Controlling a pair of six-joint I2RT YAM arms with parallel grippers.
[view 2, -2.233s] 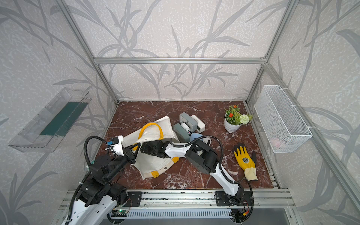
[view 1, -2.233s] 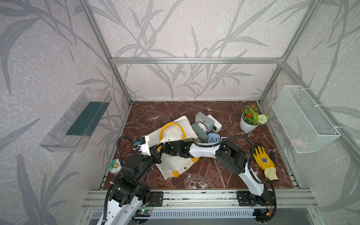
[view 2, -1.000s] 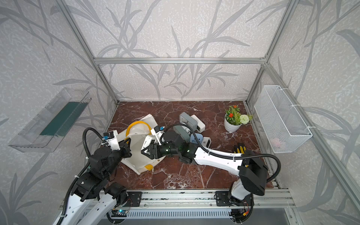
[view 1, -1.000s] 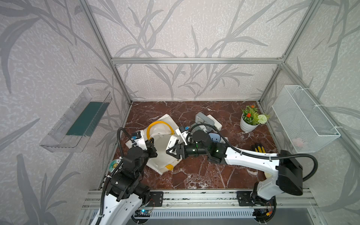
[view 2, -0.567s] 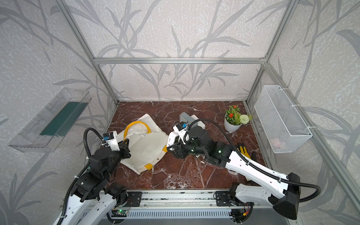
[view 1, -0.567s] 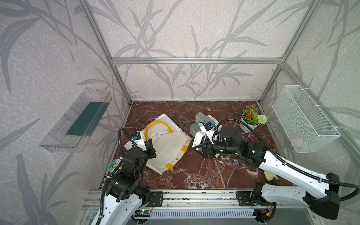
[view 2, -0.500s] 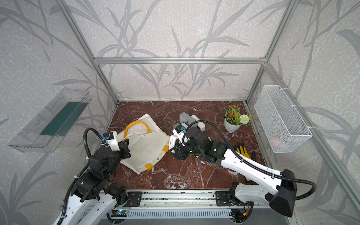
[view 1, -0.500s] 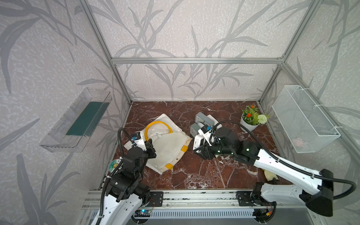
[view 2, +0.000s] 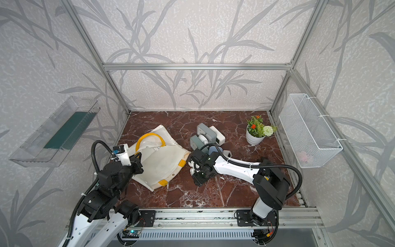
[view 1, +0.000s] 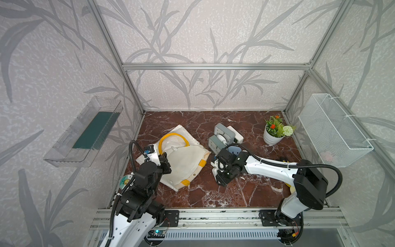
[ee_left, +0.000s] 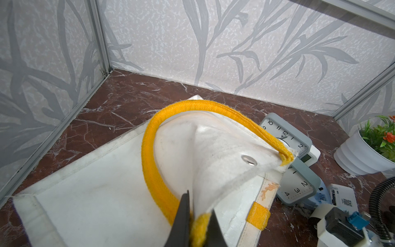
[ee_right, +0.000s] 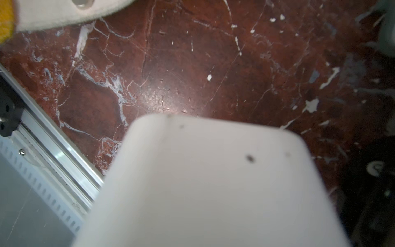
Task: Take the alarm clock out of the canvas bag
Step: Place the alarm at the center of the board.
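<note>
Limp canvas bag (view 1: pixel 186 162), woven handle (ee_left: pixel 149 154)

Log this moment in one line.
left tool: shut on yellow handle | right tool: gripping white boxy item | canvas bag: lying on table

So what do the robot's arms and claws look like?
Both the left arm and the right arm have smooth white shells with chunky black joints. A ribbed black cable loops off each one. The left claw has thin black wedge-shaped fingers; the right claw is black too. A little blue plug sits by the left wrist.
</note>
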